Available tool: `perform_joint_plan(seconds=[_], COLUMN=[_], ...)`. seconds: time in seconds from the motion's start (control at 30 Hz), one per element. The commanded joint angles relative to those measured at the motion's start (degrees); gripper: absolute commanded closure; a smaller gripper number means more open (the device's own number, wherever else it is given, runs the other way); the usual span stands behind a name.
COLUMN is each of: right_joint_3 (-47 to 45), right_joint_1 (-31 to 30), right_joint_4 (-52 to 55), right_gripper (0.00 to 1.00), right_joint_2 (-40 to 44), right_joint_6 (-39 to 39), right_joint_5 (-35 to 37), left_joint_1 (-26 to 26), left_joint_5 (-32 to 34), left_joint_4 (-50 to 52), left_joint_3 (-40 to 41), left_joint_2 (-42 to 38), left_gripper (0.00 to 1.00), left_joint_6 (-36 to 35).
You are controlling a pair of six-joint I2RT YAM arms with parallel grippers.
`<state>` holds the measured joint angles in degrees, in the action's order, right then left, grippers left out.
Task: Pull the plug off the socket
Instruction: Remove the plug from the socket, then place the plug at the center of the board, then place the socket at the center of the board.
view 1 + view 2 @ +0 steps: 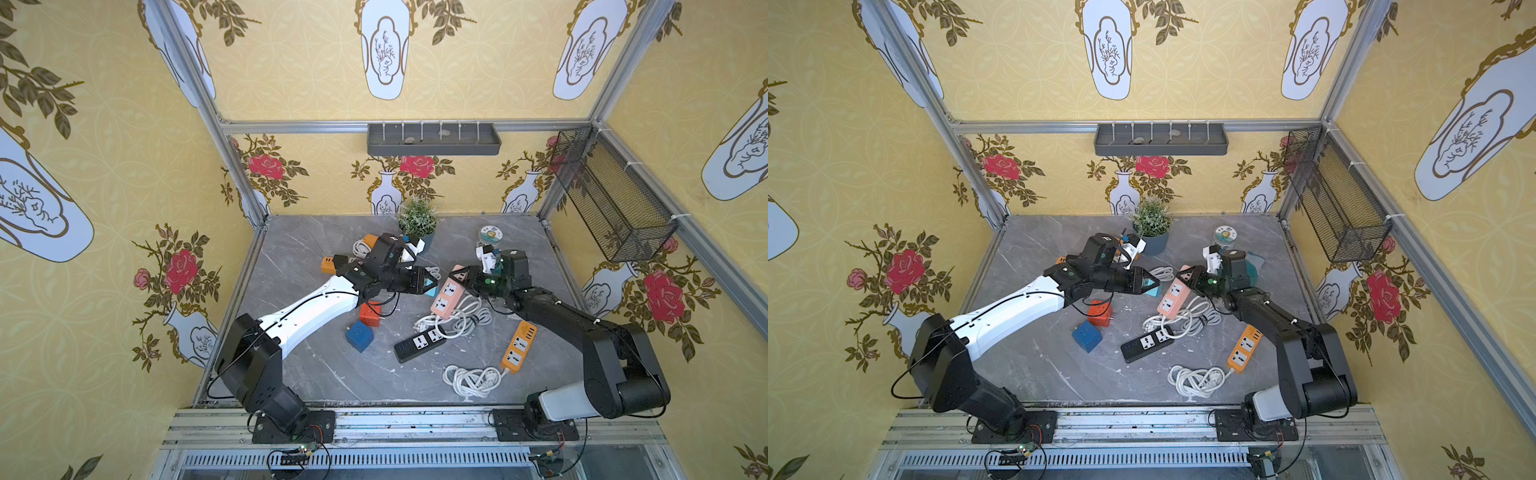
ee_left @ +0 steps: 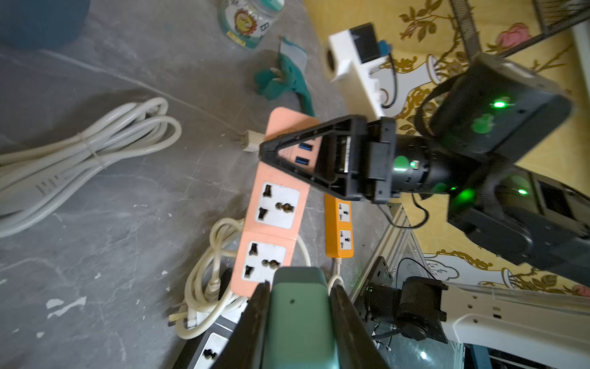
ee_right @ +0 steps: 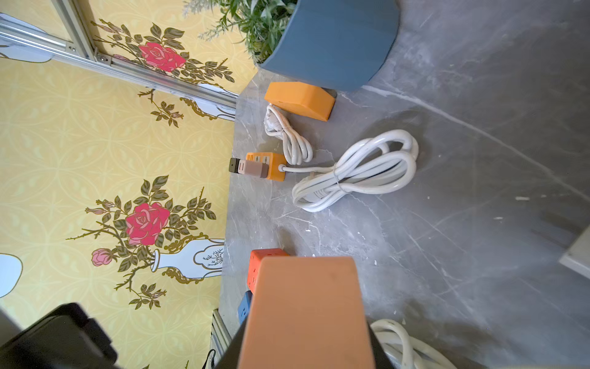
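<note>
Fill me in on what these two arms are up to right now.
The right gripper is shut on the USB end of the pink power strip. The left gripper is shut on a teal plug block, close beside the strip. Both of the strip's sockets look empty in the left wrist view, so the plug appears to be out.

On the table [image 1: 316,374], the potted plant [image 1: 417,220] is set at the far edge, with the jar [image 1: 490,235] to its right. The socket strip [image 1: 446,293] is found in the middle, its far end held by the right gripper [image 1: 454,276]. The plug [image 2: 300,319], held by the left gripper [image 1: 432,285], is seen just left of it. A coiled cable [image 1: 457,322] is spread at its near end. Left of centre a cube socket [image 1: 370,313] is placed, with a second cube socket [image 1: 359,336] nearer. A second strip [image 1: 419,344] is laid near of the cable, and a third strip [image 1: 518,345] to its right.
</note>
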<state>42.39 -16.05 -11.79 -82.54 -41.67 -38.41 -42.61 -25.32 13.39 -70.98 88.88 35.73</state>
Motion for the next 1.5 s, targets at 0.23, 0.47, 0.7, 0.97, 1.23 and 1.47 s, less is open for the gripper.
perform_joint_plan(seconds=[0.23, 0.47, 0.7, 0.97, 1.23, 1.47], right_joint_3=[-2.08, -2.49, -2.93, -2.76, 6.5, 19.45], right_joint_1=[0.45, 0.75, 0.85, 2.33, 4.63, 4.78], right_joint_4=[-5.6, -6.03, -4.74, -2.59, 7.4, 15.3], right_gripper=[0.86, 0.85, 0.85, 0.84, 0.83, 0.82], right_joint_2=[5.76, 5.46, 6.56, 7.03, 1.39, -11.95], right_joint_6=[1.33, 0.51, 0.69, 1.34, 7.88, 16.05], right_joint_5=[0.27, 0.42, 0.88, 1.59, 7.61, 14.09], left_joint_1=[0.24, -2.19, -3.97, -3.98, -3.97, -3.5], left_joint_5=[10.66, 16.95, 20.16, 26.45, 35.67, 48.87], left_joint_4=[-2.58, 5.19, 10.22, 13.33, 9.54, 2.51], left_joint_3=[19.48, 16.24, 12.97, 13.49, 15.79, 22.76], left_joint_2=[-4.52, 1.69, 6.93, 1.78, -13.54, -28.12], left_gripper=[0.9, 0.82, 0.62, 0.33, 0.31, 0.15], left_joint_6=[6.59, 4.79, 4.61, 4.59, -2.48, -7.86])
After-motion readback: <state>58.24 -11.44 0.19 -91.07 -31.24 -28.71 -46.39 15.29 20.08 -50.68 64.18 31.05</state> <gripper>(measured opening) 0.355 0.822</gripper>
